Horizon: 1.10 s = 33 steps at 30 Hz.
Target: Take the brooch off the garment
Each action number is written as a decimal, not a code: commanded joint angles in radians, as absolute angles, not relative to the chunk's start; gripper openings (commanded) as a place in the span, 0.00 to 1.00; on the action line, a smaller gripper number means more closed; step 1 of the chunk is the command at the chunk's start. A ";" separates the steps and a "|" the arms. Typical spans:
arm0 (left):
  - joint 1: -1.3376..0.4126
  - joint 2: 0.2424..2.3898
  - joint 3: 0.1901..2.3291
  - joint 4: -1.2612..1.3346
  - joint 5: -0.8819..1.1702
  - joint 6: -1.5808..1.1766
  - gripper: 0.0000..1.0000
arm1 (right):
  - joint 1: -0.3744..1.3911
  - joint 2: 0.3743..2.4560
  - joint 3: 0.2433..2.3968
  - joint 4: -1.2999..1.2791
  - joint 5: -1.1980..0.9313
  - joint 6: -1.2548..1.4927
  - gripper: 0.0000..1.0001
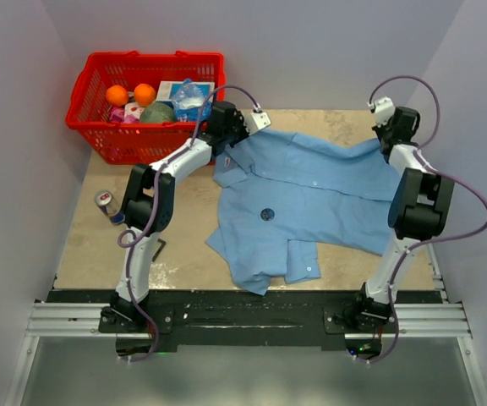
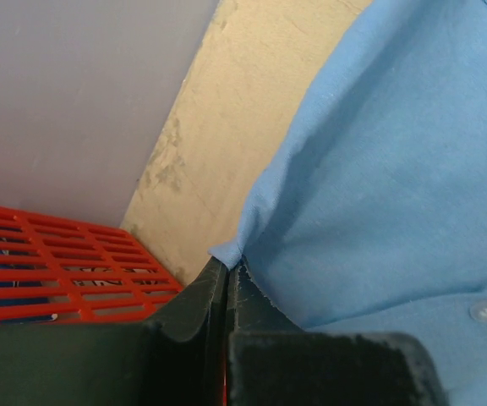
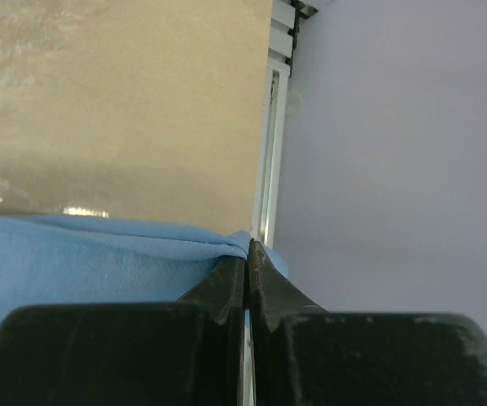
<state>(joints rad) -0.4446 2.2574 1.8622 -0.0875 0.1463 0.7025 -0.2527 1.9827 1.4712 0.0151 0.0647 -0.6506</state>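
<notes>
**Both grippers clamped on the shirt's far edge, brooch sits mid-chest**

Tan table [image 1: 83, 245], scuffed, grey walls around it. The light blue shirt [image 1: 328, 199] takes up the middle and right of it. It lies front up, mostly flat, with the collar end toward the far left and a folded flap at the near edge.

A red plastic basket [image 1: 108, 139] stands at the far left corner, just beside the shirt's collar end. It holds two oranges [image 1: 117, 93], something green and some packets.

The left gripper [image 2: 228, 269] is closed, and a corner of the shirt's edge is pinched between its fingertips next to the basket. The right gripper [image 3: 248, 252] is also closed, nipping a fold of the shirt at the far right, near the table's rail.

A small can [image 1: 106, 203] stands on the left side of the table, well apart from the shirt.

The brooch [image 1: 267, 214] is a dark round disc on the shirt's chest, roughly central — well apart from both grippers.

A white button [image 2: 484, 311] shows in the left wrist view.
</notes>
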 commanded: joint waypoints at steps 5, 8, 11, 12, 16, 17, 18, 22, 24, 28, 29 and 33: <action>-0.431 2.292 1.951 0.048 0.028 0.716 0.00 | -0.207 2.245 1.836 0.120 0.239 -0.592 0.00; -0.436 2.270 1.979 0.026 0.054 0.701 0.25 | -0.206 2.250 1.868 0.123 0.250 -0.572 0.13; -0.445 2.205 1.970 0.002 0.116 0.673 0.59 | -0.206 2.214 1.867 0.094 0.235 -0.563 0.33; -0.454 2.163 1.950 0.002 0.118 0.654 0.66 | -0.204 2.176 1.865 0.081 0.229 -0.548 0.40; -0.480 2.036 1.856 0.002 0.120 0.615 0.74 | -0.195 2.040 1.754 0.020 0.134 -0.535 0.60; -0.483 2.004 1.827 0.002 0.127 0.608 0.74 | -0.193 2.010 1.734 0.006 0.085 -0.503 0.63; -0.486 1.941 1.763 -0.041 0.165 0.594 0.73 | -0.192 1.982 1.708 0.003 0.051 -0.489 0.63; -0.486 1.786 1.545 -0.226 0.320 0.613 0.64 | -0.166 1.814 1.457 -0.092 -0.090 -0.532 0.57; -0.486 1.705 1.409 -0.291 0.423 0.661 0.54 | -0.164 1.749 1.361 -0.121 -0.165 -0.572 0.48; -0.508 1.626 1.212 -0.333 0.486 0.701 0.39 | -0.163 1.638 1.174 -0.239 -0.201 -0.637 0.27; -0.518 1.625 1.174 -0.339 0.494 0.718 0.35 | -0.163 1.602 1.155 -0.268 -0.210 -0.643 0.25; -0.538 1.660 1.111 -0.347 0.512 0.735 0.24 | -0.150 1.537 1.098 -0.374 -0.236 -0.623 0.21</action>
<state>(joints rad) -0.5190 1.6226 1.1721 -0.3038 0.4393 0.6930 -0.1558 1.6184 1.1320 -0.2401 -0.1783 -0.6159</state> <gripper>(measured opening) 0.259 0.216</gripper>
